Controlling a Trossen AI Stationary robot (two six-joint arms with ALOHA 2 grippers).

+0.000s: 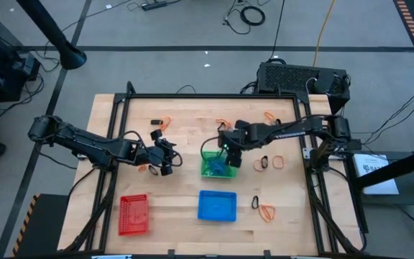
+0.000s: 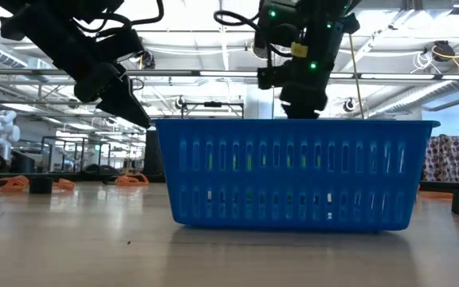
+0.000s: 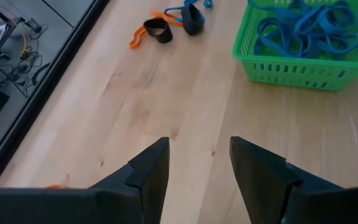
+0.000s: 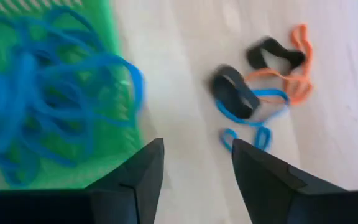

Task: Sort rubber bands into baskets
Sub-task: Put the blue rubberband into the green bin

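Blue rubber bands (image 4: pixel 36 93) heaped in the green basket (image 1: pixel 216 167) at the table's middle, one blue loop draped over its rim in the right wrist view. More loose rubber bands (image 4: pixel 263 81) on the bare wood just beside that basket: black, orange and blue ones tangled together. Other small clusters scattered about the table (image 1: pixel 185 216): orange and black near the far edge (image 1: pixel 161 126), black and orange to the right of the green basket (image 1: pixel 270 162), another pair near the blue basket (image 1: pixel 217 206). Blue basket at the near middle, nothing visible inside from above. Red basket (image 1: pixel 134 214) at the near left, well apart from the green one.

Right gripper (image 4: pixel 194 165) poised at the green basket's rim, fingers spread apart, nothing between them. Left gripper (image 3: pixel 197 165) over bare wood left of the green basket, fingers likewise parted and holding nothing, a few black, orange and blue bands (image 3: pixel 166 25) lying ahead of it.
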